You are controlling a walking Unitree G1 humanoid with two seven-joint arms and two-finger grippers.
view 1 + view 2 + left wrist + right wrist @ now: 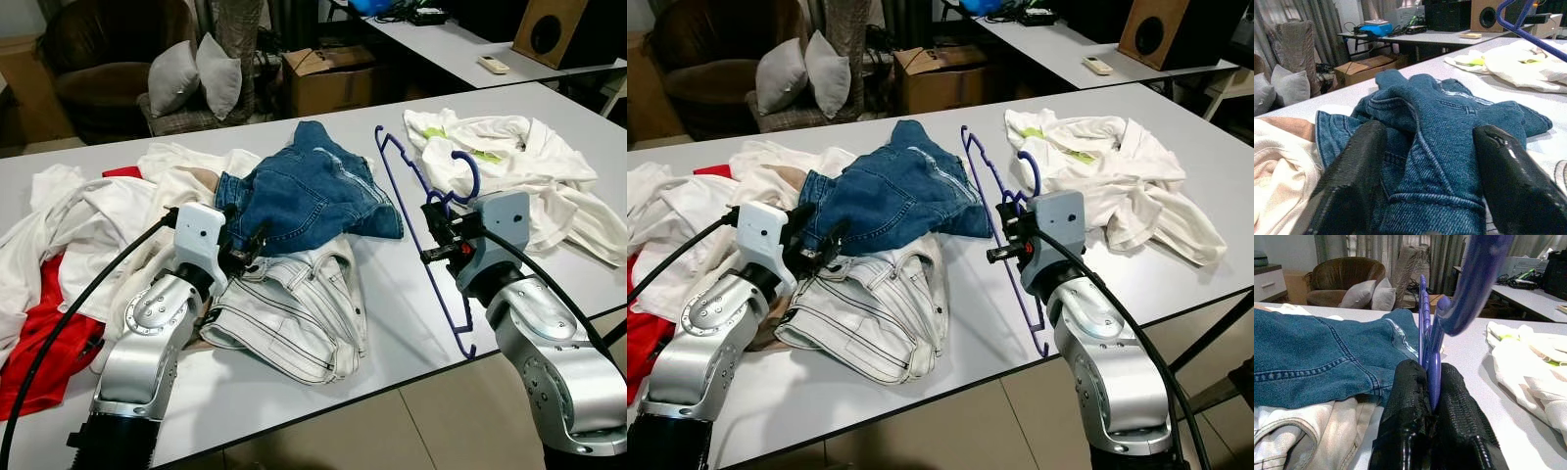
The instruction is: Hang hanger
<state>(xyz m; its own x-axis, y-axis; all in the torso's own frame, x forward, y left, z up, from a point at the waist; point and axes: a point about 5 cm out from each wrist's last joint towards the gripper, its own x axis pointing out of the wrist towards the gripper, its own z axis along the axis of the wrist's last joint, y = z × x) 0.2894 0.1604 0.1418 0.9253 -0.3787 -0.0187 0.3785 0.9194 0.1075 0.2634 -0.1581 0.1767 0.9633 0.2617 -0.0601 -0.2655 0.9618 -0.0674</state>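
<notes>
While right gripper (1432, 396) pinched purple hanger (416, 196), left gripper (1425, 196) gaped over denim (309, 191); hanger risked snagging denim, twisting loose.

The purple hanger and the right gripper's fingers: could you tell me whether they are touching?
Touching. The right wrist view shows the right gripper with both fingers pressed against the purple hanger.

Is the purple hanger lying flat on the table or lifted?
Lifted: the right gripper is shut on the purple hanger near its hook, which is raised, and its far end is also clear of the table.
</notes>
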